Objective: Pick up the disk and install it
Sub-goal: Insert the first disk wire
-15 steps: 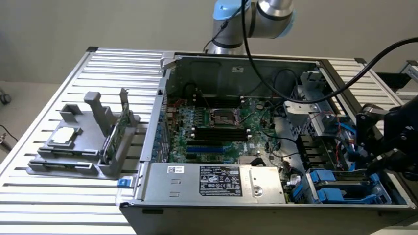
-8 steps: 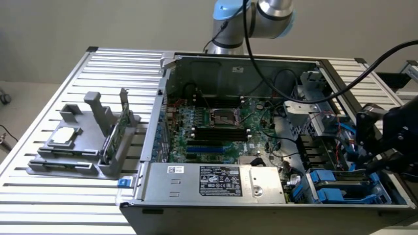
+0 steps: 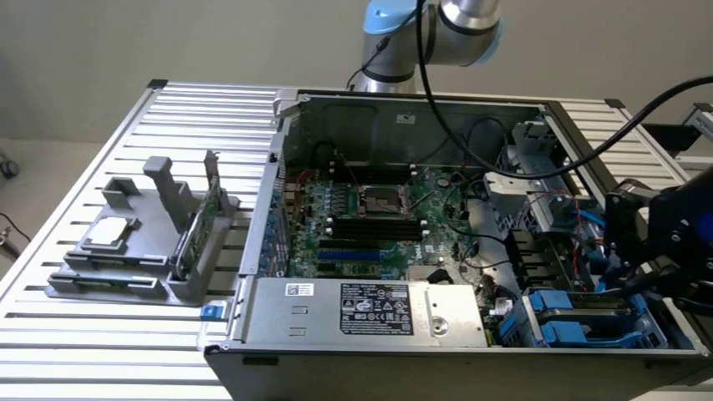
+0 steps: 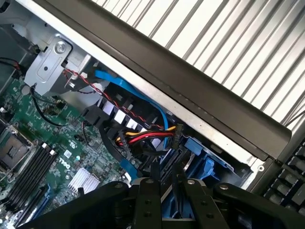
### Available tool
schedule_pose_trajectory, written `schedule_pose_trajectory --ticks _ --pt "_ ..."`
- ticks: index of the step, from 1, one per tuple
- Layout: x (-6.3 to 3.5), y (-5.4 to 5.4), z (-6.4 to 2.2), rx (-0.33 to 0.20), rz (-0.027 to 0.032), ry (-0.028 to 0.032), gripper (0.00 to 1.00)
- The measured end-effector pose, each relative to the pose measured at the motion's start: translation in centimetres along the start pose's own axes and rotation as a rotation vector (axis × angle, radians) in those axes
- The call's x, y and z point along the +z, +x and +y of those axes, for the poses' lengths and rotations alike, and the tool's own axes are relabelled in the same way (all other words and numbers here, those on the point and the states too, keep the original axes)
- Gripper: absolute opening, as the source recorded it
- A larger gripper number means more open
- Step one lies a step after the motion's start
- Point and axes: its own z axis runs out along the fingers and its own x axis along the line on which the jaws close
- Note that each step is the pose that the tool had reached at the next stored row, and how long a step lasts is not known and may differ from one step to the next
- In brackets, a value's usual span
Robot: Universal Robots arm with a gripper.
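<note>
Pincer (image 3: 629, 280) is low over the drive bay at the exterior view's right end of the computer case (image 3: 368, 100). It is part open and doesn't seem to hold the disk (image 3: 590, 316), whose blue rails sit down in that bay, though the grip point is dark, so that is not certain. Step in hand: seating the disk. It probably goes best kept square to the bay and pushed straight, no twist. In the way: a red-yellow-black wire bundle (image 4: 143, 138) and a blue cable (image 4: 128, 88) run close by the bay, and the case wall (image 4: 190, 90) crowds one side. Elsewhere: motherboard (image 3: 368, 217), power supply box (image 3: 368, 307), and a grey holder (image 3: 145, 251) on the worktop (image 3: 134, 368) with a chip (image 3: 109, 232) and a green card (image 3: 204, 219).
</note>
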Motion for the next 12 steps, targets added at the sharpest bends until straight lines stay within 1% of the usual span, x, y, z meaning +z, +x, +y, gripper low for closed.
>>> schedule_pose_trajectory --ticks 2,3,6,8,10,12 --pt "0.06 0.0 0.01 0.003 0.0093 0.0015 0.25" --pt "0.1 -0.1 0.05 0.004 0.0137 0.0004 0.25" --pt "0.27 -0.4 0.4 0.005 0.029 -0.0082 0.25" --pt "0.37 -0.6 0.66 0.005 0.0376 -0.0139 0.25" --pt "0.49 -0.8 0.85 0.006 0.0444 -0.018 0.25" --pt "0.58 -1.0 0.89 0.007 0.0484 -0.0189 0.25"
